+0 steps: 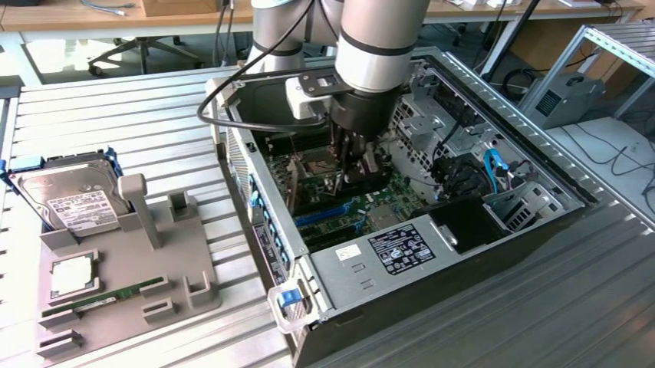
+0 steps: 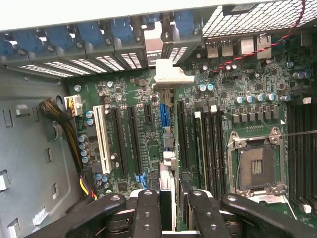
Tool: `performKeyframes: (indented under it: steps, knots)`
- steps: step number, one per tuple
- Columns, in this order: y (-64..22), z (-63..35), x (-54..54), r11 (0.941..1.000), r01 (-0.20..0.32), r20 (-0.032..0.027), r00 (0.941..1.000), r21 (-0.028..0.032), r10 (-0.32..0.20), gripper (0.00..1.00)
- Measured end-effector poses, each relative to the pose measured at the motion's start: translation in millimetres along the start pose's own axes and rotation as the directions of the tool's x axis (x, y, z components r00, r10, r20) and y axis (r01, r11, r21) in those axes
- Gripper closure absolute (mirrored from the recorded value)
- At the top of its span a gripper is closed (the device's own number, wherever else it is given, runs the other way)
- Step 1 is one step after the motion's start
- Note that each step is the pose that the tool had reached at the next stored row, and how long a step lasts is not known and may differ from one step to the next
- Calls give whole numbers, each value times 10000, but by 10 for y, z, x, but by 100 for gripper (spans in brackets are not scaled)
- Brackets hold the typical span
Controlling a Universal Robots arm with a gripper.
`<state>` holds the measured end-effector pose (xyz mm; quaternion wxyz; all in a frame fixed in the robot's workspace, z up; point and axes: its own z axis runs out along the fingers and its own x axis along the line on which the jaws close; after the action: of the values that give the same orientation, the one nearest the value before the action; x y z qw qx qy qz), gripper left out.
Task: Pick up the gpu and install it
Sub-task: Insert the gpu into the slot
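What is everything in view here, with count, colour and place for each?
table: one, silver slatted metal, under everything
computer case: one, black and silver, lying open, mid-table
motherboard: one, green, inside the case
processor socket: one, silver, empty, on the motherboard
fixture: one, grey, exterior view's left
hard drive: one, silver with white label, propped at the fixture's far end
square chip: one, silver, on the fixture
memory stick: one, green, lying on the fixture
gpu: one, dark, between the fingers, over the motherboard slots
arm: one, silver-grey, reaching into the case
gripper: one, black, shut on the gpu
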<state>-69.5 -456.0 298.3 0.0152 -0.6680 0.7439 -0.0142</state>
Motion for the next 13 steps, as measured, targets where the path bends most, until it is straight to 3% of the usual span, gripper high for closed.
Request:
performKeyframes:
  steps: [13]
  knots:
    - [59, 25, 7, 10000, 27, 2, 10000, 0, -27, 73]
